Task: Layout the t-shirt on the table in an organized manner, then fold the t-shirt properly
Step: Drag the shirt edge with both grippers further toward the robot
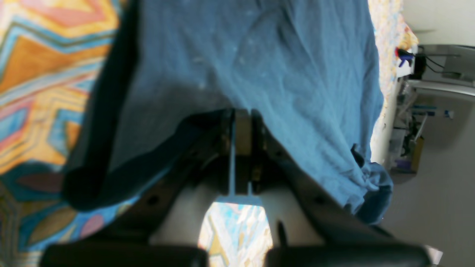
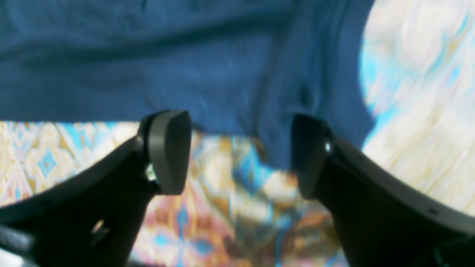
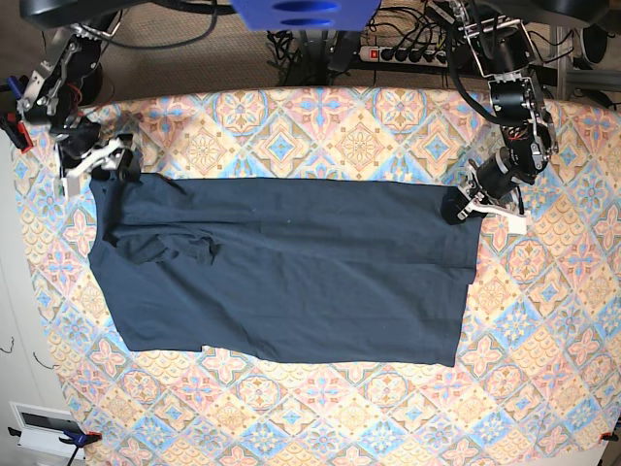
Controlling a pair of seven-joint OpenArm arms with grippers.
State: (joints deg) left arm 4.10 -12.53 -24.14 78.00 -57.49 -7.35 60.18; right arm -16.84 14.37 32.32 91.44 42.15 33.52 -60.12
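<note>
The dark navy t-shirt [image 3: 291,272] lies spread across the patterned table [image 3: 369,136], with some wrinkles bunched toward its left end. My left gripper [image 3: 456,208] sits at the shirt's far right corner. In the left wrist view its jaws [image 1: 243,126] are pressed together on a fold of the blue fabric [image 1: 259,66]. My right gripper [image 3: 124,160] is at the shirt's far left corner. Its fingers [image 2: 239,152] stand wide apart just off the shirt's edge [image 2: 185,66], and a small flap of cloth hangs down between them without being pinched.
A power strip [image 3: 408,53] and cables lie beyond the table's far edge. The table's left edge drops to the floor, where a small clamp [image 3: 73,439] shows. In the left wrist view, shelves and clutter [image 1: 426,111] stand past the table's end.
</note>
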